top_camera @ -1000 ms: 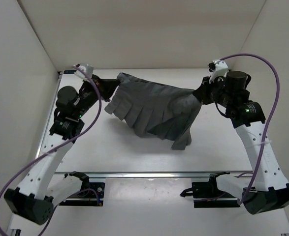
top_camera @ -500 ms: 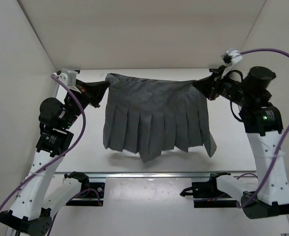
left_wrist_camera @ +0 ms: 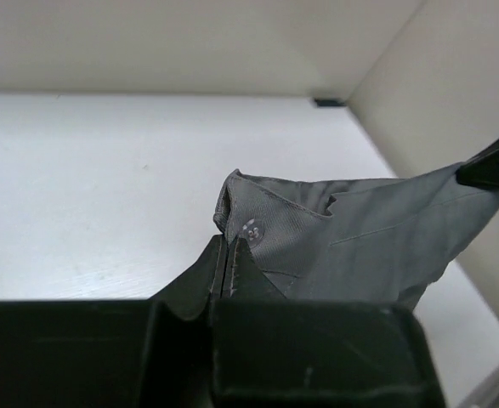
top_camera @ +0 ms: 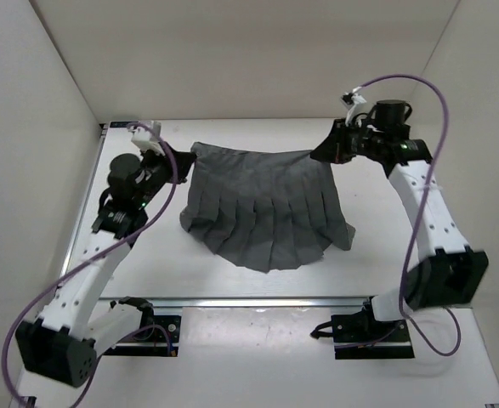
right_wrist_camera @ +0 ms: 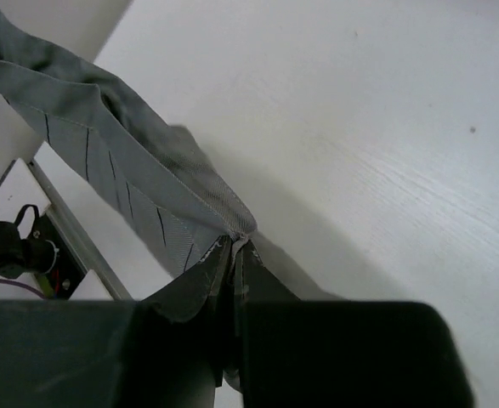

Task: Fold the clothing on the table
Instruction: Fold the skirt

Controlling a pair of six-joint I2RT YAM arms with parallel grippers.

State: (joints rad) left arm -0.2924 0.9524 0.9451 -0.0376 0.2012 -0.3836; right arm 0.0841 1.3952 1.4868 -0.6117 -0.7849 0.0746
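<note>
Holding the skirt (top_camera: pixel 262 208) spread wide above the surface (top_camera: pixel 147 255), we've got both claws clamped on it.
Left claw (top_camera: pixel 184 156) and right claw (top_camera: pixel 319 155) pinch its top corners; hem drapes down.

Lab rig cell: white walls (top_camera: pixel 232 59) round table (top_camera: pixel 385 246) w/ metal rail (top_camera: pixel 266 299).
</note>
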